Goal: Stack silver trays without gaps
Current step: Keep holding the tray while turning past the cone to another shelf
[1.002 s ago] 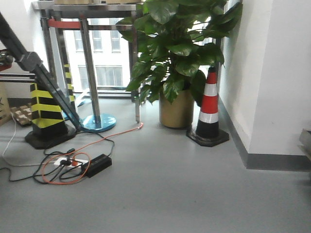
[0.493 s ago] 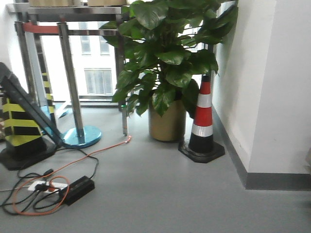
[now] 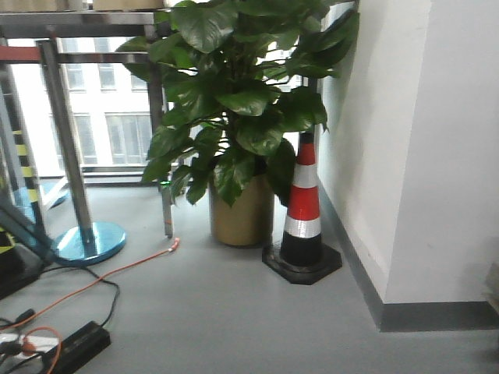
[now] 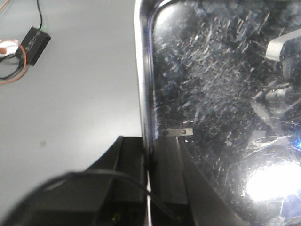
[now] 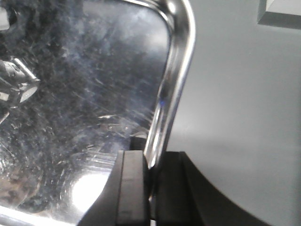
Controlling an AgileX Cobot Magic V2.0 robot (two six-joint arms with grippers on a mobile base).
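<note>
left gripper (image 4: 148,172) clamps the left rim of the silver tray (image 4: 216,94); right gripper (image 5: 150,165) clamps the opposite rim, holding it over the grey floor (image 4: 70,103). i judge the tray in transit, stacking not yet done; no second tray shows. its bottom is scratched and shiny, with blurred reflections, perhaps lamps.

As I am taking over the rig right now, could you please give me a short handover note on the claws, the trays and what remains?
Left claw: shut on one rim of a silver tray.
Right claw: shut on a tray rim too, apparently the same tray's opposite side.
The tray hangs over bare grey floor. The front view shows a potted plant and a traffic cone, no trays or stack.
Done: one tray lifted.
Left: bring it to the other trays and seat it flush.
</note>
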